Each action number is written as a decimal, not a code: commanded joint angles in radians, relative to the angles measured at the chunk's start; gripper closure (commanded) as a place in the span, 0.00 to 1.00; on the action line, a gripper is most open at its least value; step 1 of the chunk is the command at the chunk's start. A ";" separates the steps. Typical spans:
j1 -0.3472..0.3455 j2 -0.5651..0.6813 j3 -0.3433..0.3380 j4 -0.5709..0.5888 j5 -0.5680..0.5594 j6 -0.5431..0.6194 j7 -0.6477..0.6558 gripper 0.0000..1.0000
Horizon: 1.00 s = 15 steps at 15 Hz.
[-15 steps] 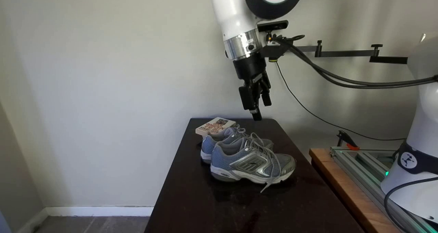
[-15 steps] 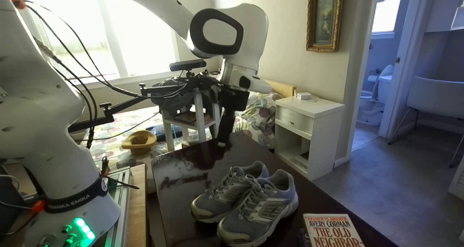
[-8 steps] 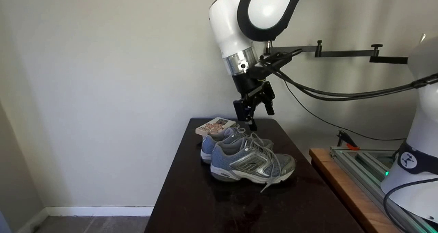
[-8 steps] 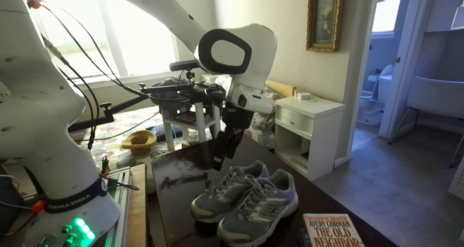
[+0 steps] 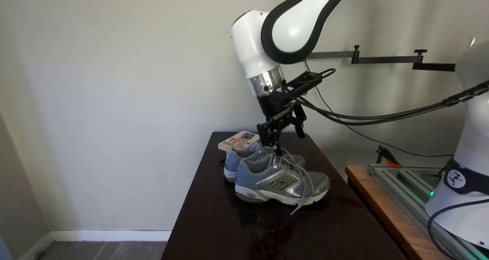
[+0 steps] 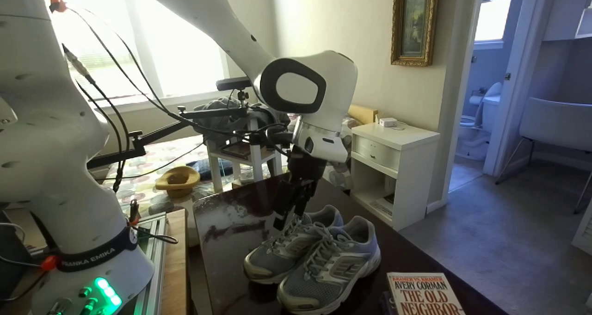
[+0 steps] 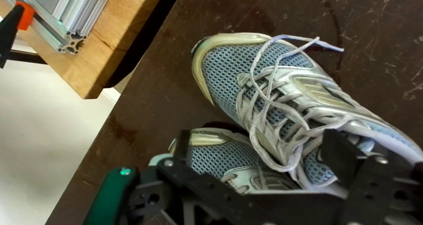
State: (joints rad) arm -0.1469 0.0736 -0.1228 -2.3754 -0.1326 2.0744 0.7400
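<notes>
Gripper (image 7: 258, 148): black, two-fingered, right above Shoe 1 (image 7: 290, 99) and Shoe 2 (image 7: 224, 155). Its fingers (image 7: 340, 155) stand wide apart, unclamped; both shoes show between them in the wrist view. In an exterior view the arm (image 5: 250, 40) aims it toward 5 o'clock, and one fingertip overlaps Shoe 1; whether it touches cannot be told.

Shoe 1: running shoe, grey-blue mesh, silver trim, upright on the table (image 7: 370, 13). In the wrist view, toe to 10 o'clock, collar to 4 o'clock. Laces (image 7: 283, 168) loose, one end reaching out over the table between 1 and 2 o'clock.

Shoe 2: same pattern, upright, just beside Shoe 1 toward 8 o'clock in the wrist view, toe likewise to 10 o'clock, part hidden by the gripper.

Book (image 5: 240, 140): paperback, face up, pale cover, red lettering, author Avery Corman. In an exterior view, at 10 o'clock of the shoes, near the heel of Shoe 2.

Table: dark top, scratched.

Bench (image 7: 82, 76): wooden, at 10 o'clock in the wrist view; bears aluminium rails (image 7: 89, 10) and a clamp (image 7: 25, 16), black with orange.

Hat (image 6: 178, 178): yellow; in an exterior view, at 10 o'clock of the shoes, seen against the bed (image 6: 136, 194).

Nightstand (image 6: 416, 181): white, at 1 o'clock of the shoes in that view.

Picture (image 6: 414, 23): gilt-framed, hung at 12 o'clock of the nightstand.
</notes>
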 commanded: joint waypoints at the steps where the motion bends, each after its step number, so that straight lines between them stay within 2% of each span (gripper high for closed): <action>1: 0.014 0.039 -0.014 0.016 -0.004 0.032 0.049 0.00; 7: 0.023 0.059 -0.021 0.021 -0.005 0.020 0.068 0.00; 9: 0.027 0.061 -0.021 0.031 -0.016 -0.031 0.072 0.00; 15: 0.036 0.069 -0.016 0.106 -0.041 -0.284 0.043 0.00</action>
State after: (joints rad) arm -0.1280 0.1190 -0.1327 -2.3268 -0.1400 1.9160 0.7878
